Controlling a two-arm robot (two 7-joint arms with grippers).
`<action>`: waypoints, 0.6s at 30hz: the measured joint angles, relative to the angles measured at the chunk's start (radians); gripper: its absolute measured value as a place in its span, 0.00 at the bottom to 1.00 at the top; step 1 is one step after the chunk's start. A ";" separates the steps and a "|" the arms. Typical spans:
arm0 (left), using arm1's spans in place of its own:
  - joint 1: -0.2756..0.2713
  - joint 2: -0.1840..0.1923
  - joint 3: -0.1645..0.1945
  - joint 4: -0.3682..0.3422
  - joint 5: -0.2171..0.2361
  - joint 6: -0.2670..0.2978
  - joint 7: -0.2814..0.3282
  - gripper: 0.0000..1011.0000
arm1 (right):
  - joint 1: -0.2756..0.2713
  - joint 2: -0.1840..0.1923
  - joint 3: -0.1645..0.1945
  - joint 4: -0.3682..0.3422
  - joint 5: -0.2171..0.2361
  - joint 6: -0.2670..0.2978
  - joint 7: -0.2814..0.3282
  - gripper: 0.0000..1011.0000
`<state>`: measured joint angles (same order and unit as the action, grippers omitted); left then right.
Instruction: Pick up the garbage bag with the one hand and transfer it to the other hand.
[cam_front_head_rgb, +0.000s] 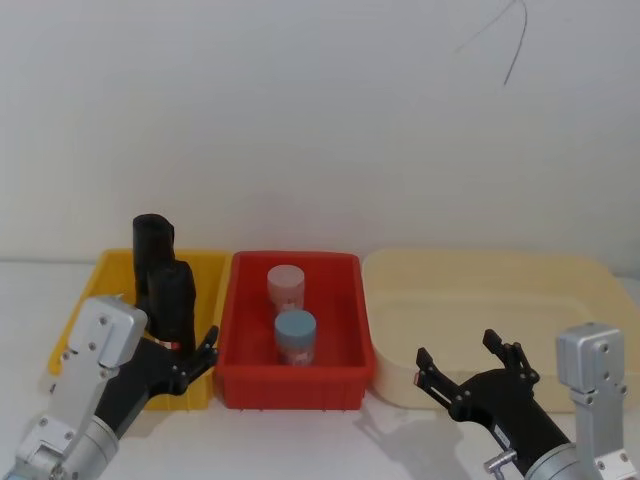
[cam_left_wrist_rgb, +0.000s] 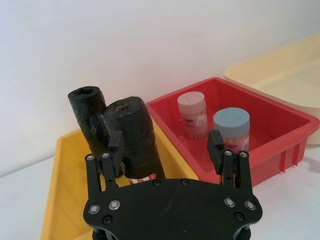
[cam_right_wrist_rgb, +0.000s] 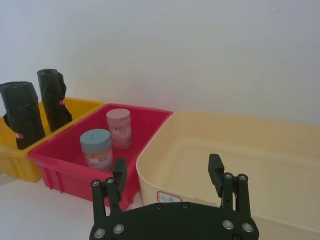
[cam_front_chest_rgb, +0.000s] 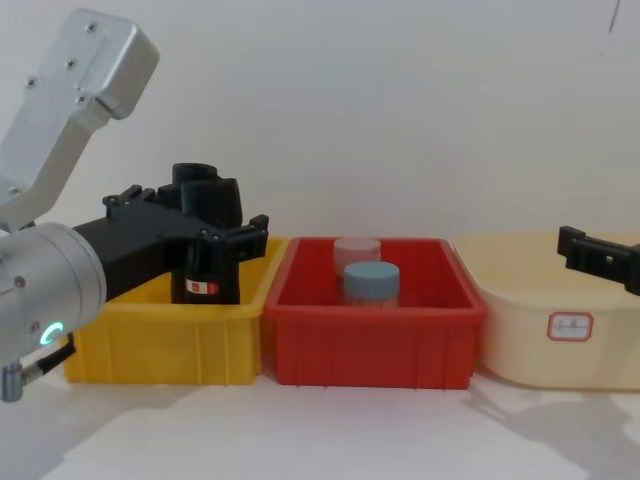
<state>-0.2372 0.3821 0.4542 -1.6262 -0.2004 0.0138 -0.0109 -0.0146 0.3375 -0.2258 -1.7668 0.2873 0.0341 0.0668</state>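
Hovering my released left pincer (cam_left_wrist_rgb: 165, 144) around the tall black cylindrical plastic garbage-bag roll (cam_left_wrist_rgb: 131, 131) upright in the yellow bin (cam_left_wrist_rgb: 59, 175); I should centre it, then clench near the red-and-white label (cam_front_chest_rgb: 201, 287); my right pincer (cam_front_head_rgb: 462, 358) hangs released, well apart.

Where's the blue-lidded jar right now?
In the head view, the blue-lidded jar stands in the middle red bin, just in front of the pink-lidded jar.
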 joint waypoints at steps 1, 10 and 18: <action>0.000 0.000 0.000 0.000 0.000 0.000 0.000 0.99 | 0.000 0.000 0.000 0.000 0.000 0.000 0.000 0.99; -0.004 -0.006 -0.004 0.008 0.006 0.002 0.007 0.99 | 0.000 0.000 0.000 0.000 0.000 0.000 0.000 0.99; -0.016 -0.027 -0.019 0.039 0.011 0.020 0.028 0.99 | 0.000 0.000 0.000 0.000 0.000 0.000 0.000 0.99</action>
<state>-0.2534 0.3547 0.4355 -1.5870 -0.1891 0.0334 0.0172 -0.0146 0.3375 -0.2258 -1.7667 0.2874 0.0340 0.0668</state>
